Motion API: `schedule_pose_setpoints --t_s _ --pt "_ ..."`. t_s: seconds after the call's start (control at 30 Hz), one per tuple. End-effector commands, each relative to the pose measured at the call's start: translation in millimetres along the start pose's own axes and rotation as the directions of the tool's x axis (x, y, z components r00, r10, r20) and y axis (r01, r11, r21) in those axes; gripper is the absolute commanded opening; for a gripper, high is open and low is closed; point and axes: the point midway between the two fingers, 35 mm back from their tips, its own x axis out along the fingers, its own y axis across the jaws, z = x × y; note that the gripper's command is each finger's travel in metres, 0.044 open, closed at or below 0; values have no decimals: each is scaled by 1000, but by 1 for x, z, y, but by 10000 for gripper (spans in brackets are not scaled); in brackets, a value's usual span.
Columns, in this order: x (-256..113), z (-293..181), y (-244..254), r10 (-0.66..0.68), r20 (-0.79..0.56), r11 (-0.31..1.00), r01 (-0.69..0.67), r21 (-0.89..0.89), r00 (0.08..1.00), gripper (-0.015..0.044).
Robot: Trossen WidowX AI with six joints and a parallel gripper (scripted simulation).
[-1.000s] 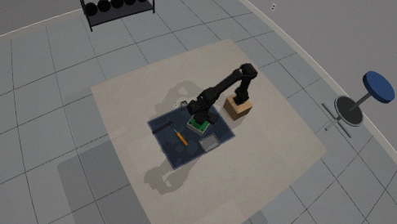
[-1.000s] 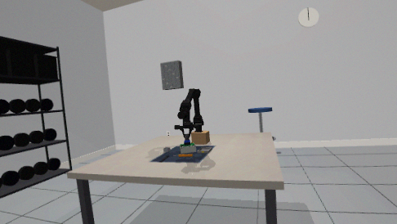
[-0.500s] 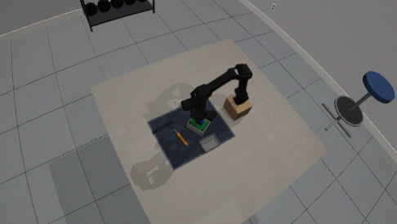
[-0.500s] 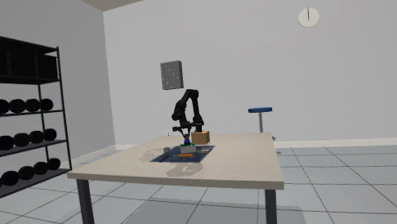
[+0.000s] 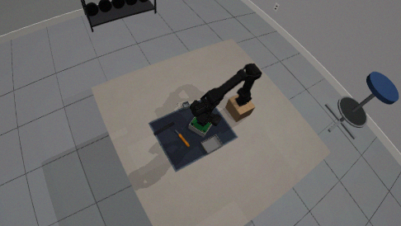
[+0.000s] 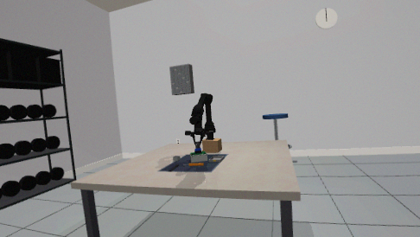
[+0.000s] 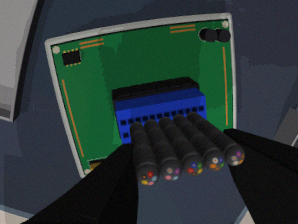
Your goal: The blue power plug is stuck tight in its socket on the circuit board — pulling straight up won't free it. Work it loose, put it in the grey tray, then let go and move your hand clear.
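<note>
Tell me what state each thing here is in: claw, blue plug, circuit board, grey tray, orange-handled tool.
gripper: open at the blue plug
blue plug: not held, at its socket; how loose, cannot tell
circuit board: lying on the mat, face up
grey tray: empty
orange-handled tool: lying flat, unused
</note>
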Motion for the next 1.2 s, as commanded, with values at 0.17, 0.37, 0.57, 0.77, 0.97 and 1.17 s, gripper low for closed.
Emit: schedule_pose_setpoints --t_s 0.17,0.37,0.57,0.77,0.97,1.17 --pt "-11 0 -13 198 13 980 -198 -13 980 0" --pt "-12 0 -17 238 12 971 -238 -14 971 0" --pt "-15 0 -4 93 15 996 -93 -12 996 0" --pt "-18 0 6 -22 16 1000 22 -10 1000 0" --pt "-19 0 -2 66 15 998 -66 -12 998 0" --pt "-25 0 -7 114 14 993 -114 -12 993 0"
